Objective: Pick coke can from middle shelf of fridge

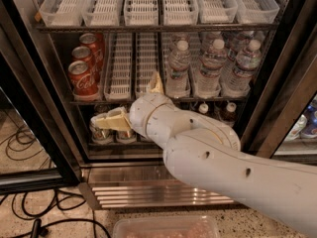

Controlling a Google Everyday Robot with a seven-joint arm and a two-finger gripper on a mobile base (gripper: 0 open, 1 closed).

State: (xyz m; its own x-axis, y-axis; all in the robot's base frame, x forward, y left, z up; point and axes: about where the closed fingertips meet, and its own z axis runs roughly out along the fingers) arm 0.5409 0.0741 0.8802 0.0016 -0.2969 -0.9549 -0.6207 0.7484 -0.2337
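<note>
The fridge stands open with its black frame around dark shelves. On the middle shelf, three red coke cans stand in a row in the leftmost lane; the front coke can faces me. White slatted lane trays beside them hold nothing. My gripper is open and empty. It sits just below and to the right of the coke cans, at the shelf's front edge. One cream finger points left in front of the bottom tier, and the other points up.
Water bottles fill the right half of the middle shelf. Clear-white bins line the top tier. Silver cans stand on the bottom tier behind my finger. Below are a ribbed steel base, floor cables and a plastic container.
</note>
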